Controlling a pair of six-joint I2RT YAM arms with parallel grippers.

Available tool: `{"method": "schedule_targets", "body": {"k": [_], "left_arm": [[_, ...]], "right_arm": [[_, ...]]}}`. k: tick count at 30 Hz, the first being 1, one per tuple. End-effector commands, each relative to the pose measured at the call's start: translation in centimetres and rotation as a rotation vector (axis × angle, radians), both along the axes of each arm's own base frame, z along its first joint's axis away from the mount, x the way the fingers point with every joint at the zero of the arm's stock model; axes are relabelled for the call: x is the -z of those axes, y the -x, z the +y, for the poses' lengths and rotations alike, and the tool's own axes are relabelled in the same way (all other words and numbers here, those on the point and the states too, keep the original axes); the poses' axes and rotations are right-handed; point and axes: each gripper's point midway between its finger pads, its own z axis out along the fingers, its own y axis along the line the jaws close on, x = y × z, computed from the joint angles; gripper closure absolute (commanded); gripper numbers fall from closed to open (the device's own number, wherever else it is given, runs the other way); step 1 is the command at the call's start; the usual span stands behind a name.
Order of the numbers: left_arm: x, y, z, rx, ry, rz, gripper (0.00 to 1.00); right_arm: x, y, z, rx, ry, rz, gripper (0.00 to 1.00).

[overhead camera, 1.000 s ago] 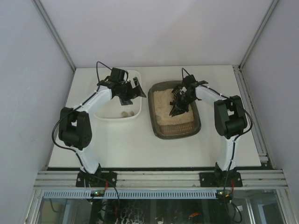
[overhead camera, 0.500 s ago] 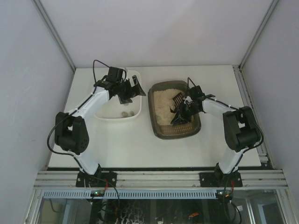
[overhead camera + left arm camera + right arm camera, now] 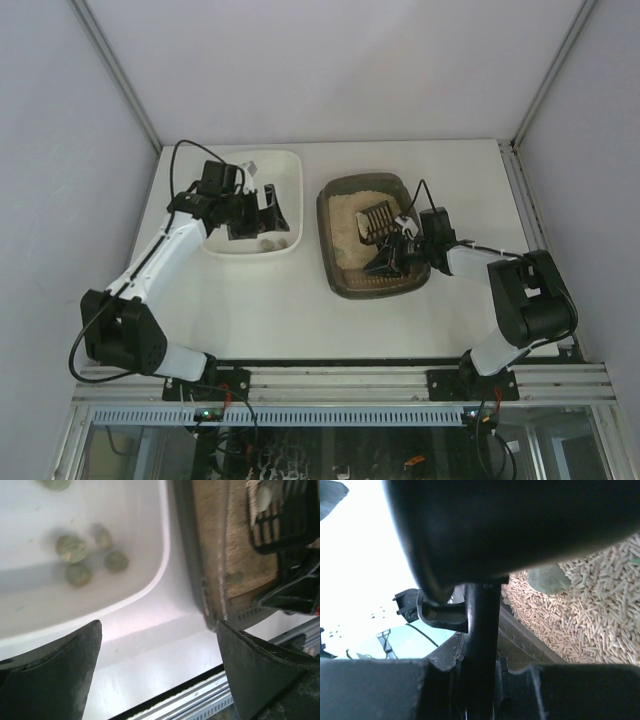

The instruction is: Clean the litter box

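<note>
The dark grey-brown litter box [image 3: 329,262] holds beige pellet litter and sits right of centre. My right gripper [image 3: 398,253] is low over its near right part, shut on the handle of a black slotted scoop [image 3: 375,222] whose head is raised above the litter. In the right wrist view the handle [image 3: 482,640] runs between my jaws [image 3: 482,682], and a greenish lump [image 3: 549,578] lies on the pellets. My left gripper [image 3: 262,212] hovers over the white tray [image 3: 287,162], open and empty. The left wrist view shows its fingers [image 3: 50,680] wide apart and the litter box rim [image 3: 192,555].
The white tray [image 3: 162,560] holds several greenish-grey lumps [image 3: 80,555], which also show in the top view [image 3: 268,241]. A lump [image 3: 235,577] lies in the litter box's near corner. The table's front edge and aluminium rail [image 3: 340,380] run close below both trays.
My left arm swung left and toward the front, its gripper moving from the white tray's right rim to above the tray. My right arm moved toward the front and rose, the scoop still held.
</note>
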Motion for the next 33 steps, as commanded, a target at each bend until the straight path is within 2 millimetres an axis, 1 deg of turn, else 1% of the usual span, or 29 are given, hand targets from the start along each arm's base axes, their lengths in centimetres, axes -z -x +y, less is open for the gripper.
{"method": "schedule_targets", "body": {"k": [1, 5, 10, 13, 15, 18, 19, 21, 22, 25, 27, 28, 31, 33], "left_arm": [[-0.6, 3.3, 3.5, 0.037, -0.071, -0.037, 0.00], [-0.7, 5.1, 5.7, 0.016, -0.105, -0.055, 0.00], [-1.2, 6.8, 7.5, -0.027, -0.124, -0.103, 0.00], [-1.3, 7.6, 8.5, -0.059, -0.140, -0.127, 0.00], [-1.3, 7.9, 8.8, -0.073, -0.142, -0.136, 0.00], [-1.1, 8.3, 9.3, -0.093, -0.147, -0.137, 0.00], [-1.0, 8.4, 9.4, -0.097, -0.148, -0.136, 0.00], [-0.8, 8.5, 9.6, -0.106, -0.151, -0.136, 0.00], [-0.8, 8.5, 9.7, -0.108, -0.151, -0.136, 0.00], [-0.5, 8.7, 9.9, -0.116, -0.157, -0.131, 0.00], [-0.4, 8.8, 10.0, -0.118, -0.163, -0.130, 0.00], [-0.3, 8.8, 10.1, -0.119, -0.166, -0.130, 0.00], [0.0, 8.9, 10.3, -0.121, -0.174, -0.128, 0.00], [0.2, 8.9, 10.4, -0.122, -0.175, -0.120, 0.00]], "right_arm": [[-4.5, -1.8, 1.6, -0.064, -0.165, -0.305, 1.00], [-6.2, -1.9, 2.1, -0.087, -0.260, -0.438, 1.00], [-8.1, -2.8, 1.8, -0.007, -0.332, -0.644, 1.00], [-7.9, -3.6, 1.6, 0.019, -0.314, -0.703, 1.00], [-7.7, -3.8, 1.7, 0.014, -0.320, -0.728, 1.00], [-8.2, -3.8, 2.0, 0.000, -0.379, -0.771, 1.00], [-8.7, -3.7, 2.0, -0.005, -0.421, -0.781, 1.00], [-8.4, -4.2, 2.4, -0.028, -0.480, -0.666, 1.00], [-7.6, -4.5, 2.8, -0.037, -0.501, -0.567, 1.00], [-6.4, -4.1, 3.9, -0.063, -0.536, -0.386, 1.00], [-6.1, -2.9, 4.9, -0.098, -0.552, -0.293, 1.00], [-6.2, -2.0, 5.5, -0.126, -0.562, -0.255, 1.00], [-7.7, 0.6, 7.1, -0.198, -0.589, -0.201, 1.00], [-8.8, 1.6, 7.5, -0.206, -0.606, -0.158, 1.00]]}}
